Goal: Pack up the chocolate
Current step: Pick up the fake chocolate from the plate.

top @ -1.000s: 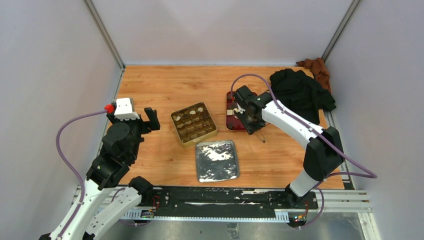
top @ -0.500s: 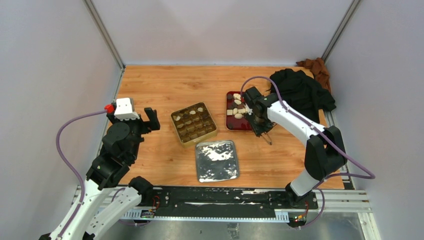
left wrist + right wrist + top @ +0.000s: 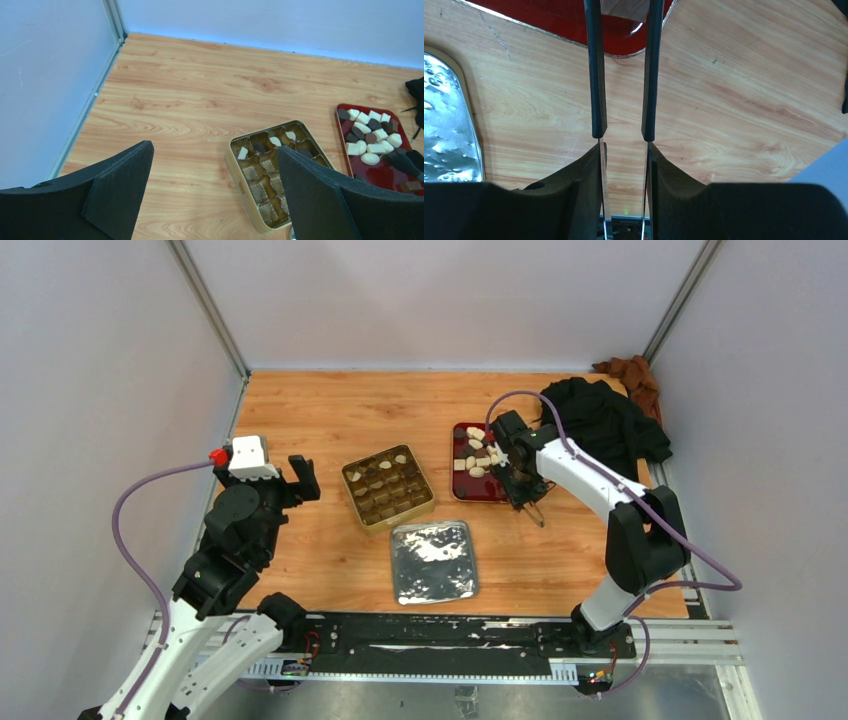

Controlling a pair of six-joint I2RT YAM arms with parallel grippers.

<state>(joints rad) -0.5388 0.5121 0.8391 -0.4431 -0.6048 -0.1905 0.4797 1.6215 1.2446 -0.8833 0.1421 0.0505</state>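
Cream-white and dark brown chocolate (image 3: 474,455) (image 3: 372,135) lies loose in a red tray (image 3: 462,487) (image 3: 382,175). A few pieces sit in the gold tin (image 3: 388,486) (image 3: 237,172), in its far row of paper cups. My right gripper (image 3: 520,483) (image 3: 623,150) is shut on metal tongs (image 3: 596,75) with black arms. The arms reach over the near edge of the red tray (image 3: 564,15). A brown piece (image 3: 624,7) shows between them at the frame's top edge. My left gripper (image 3: 298,480) (image 3: 215,190) hangs open and holds nothing, left of the tin.
A silver lid (image 3: 432,561) (image 3: 444,130) lies in front of the tin. A black cloth (image 3: 600,425) and a brown cloth (image 3: 630,375) are heaped at the back right corner. Walls close in the table on three sides.
My right gripper has shifted right with the tongs, off the middle of the red tray, and the chocolates there have come into view. The left arm has stayed still.
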